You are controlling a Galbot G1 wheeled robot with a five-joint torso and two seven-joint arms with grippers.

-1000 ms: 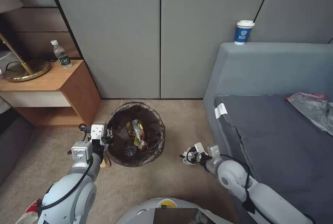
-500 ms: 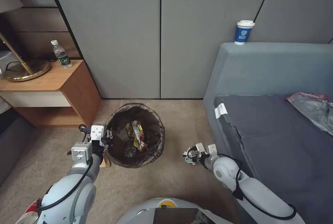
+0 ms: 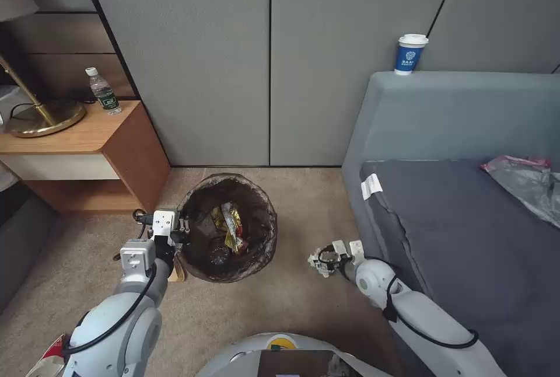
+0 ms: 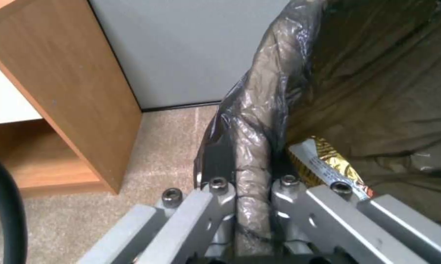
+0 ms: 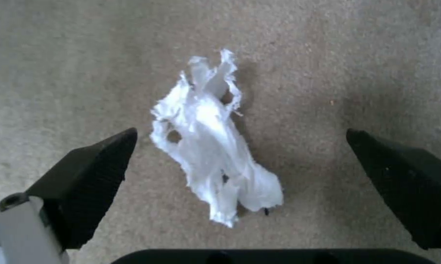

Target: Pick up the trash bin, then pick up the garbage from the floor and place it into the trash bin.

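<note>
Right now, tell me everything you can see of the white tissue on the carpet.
The white tissue is a thin, crumpled, torn scrap with ragged edges and a few small holes. It lies loosely bunched up on the beige carpet, between the trash bin and the sofa. The right gripper hangs over it with its black fingers spread wide on either side, touching nothing.

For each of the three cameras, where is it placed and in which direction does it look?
Head view: high on the robot, looking down at the carpet, the bin and sofa; both arms show.
Left wrist view: behind the left gripper, facing the bin's bagged rim it clamps.
Right wrist view: above the open right gripper, facing straight down at the tissue.
Shared: head and left wrist views both show the bin and yellow wrapper.
</note>
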